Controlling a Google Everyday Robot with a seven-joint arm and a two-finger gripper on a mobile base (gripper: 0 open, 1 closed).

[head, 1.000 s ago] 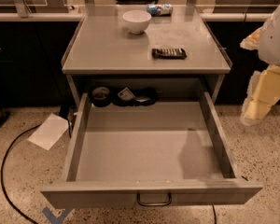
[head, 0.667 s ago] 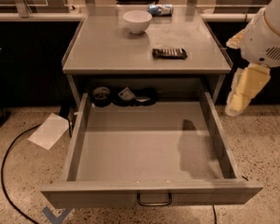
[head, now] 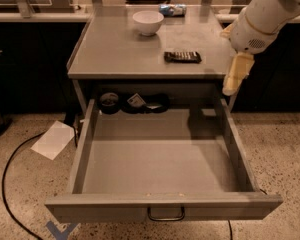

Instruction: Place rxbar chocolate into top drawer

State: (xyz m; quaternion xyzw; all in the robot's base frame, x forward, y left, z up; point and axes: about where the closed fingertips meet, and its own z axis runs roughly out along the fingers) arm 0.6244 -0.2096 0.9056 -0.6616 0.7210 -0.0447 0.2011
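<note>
The rxbar chocolate [head: 182, 57], a flat black bar with white lettering, lies on the grey table top [head: 115, 54], right of centre near the front edge. The top drawer [head: 160, 206] is pulled wide open below the table, its dark loop handle [head: 166, 215] on the front panel. The drawer floor is bare apart from small items at the back. My gripper [head: 236, 75] hangs from the white arm at the table's right front corner. It points down over the drawer's right side, to the right of the bar and apart from it, holding nothing.
A white bowl [head: 148, 22] stands at the back of the table, a blue-and-white packet [head: 172, 9] behind it. A tape roll [head: 109, 102] and dark items [head: 147, 103] sit at the drawer's back. A white paper [head: 53, 139] and a black cable [head: 7, 184] lie on the floor at left.
My arm and gripper have moved left and down, from beside the table to its right front corner. The bar, the bowl and the drawer have not moved.
</note>
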